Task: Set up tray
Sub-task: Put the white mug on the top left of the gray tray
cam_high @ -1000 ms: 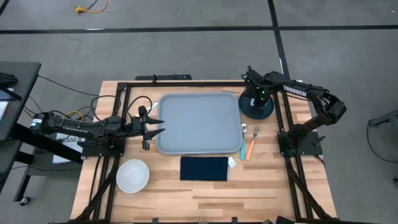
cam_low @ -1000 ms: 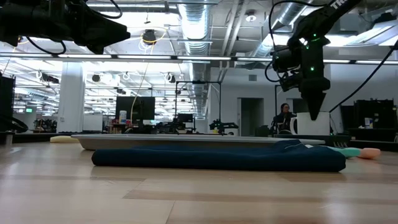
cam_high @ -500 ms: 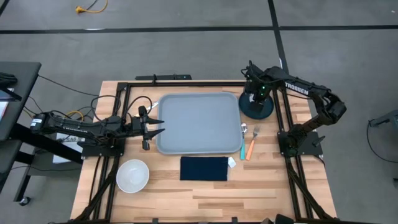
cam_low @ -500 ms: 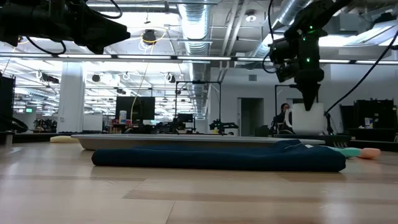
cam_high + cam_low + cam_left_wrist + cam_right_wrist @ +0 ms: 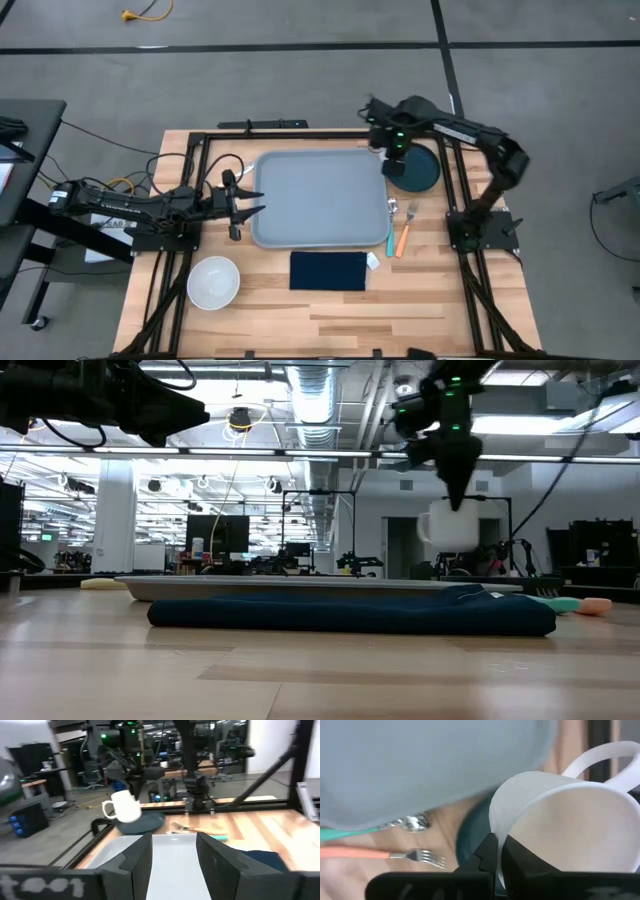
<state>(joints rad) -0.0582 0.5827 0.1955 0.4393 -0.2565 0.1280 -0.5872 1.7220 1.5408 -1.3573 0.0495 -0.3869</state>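
Tray lay bare, looked light, stiff, best gripped by rim; right pincer clamped on mug wall, left pincer part open by tray's left side.

Bright even overhead light, soft shadows, blurred right wrist view
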